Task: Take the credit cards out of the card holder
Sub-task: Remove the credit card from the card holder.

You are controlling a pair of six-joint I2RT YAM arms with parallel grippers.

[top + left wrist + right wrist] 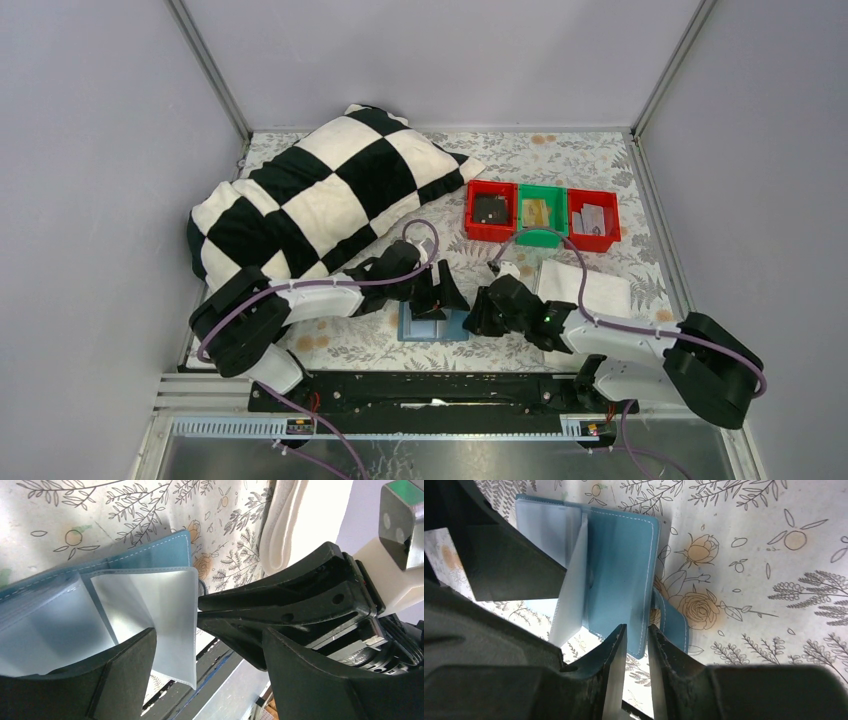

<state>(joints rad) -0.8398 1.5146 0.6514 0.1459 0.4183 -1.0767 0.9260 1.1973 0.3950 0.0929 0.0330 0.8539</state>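
Note:
The teal-blue card holder (432,327) lies open on the flowered table between my two grippers. Its clear plastic sleeves (160,610) fan up and no card shows in them. My left gripper (440,290) is open over the holder, and in the left wrist view (207,635) its jaws stand wide apart around one hanging sleeve. My right gripper (478,315) comes in from the right. In the right wrist view (636,630) it is nearly closed on the lower edge of the holder's blue cover (619,555), next to the snap tab (674,625).
A black-and-white checkered pillow (320,200) fills the back left. Behind the holder stand a red bin (490,212), a green bin (541,215) and a second red bin (593,218), each with cards. A folded white cloth (590,290) lies to the right. A black rail (430,390) runs along the near edge.

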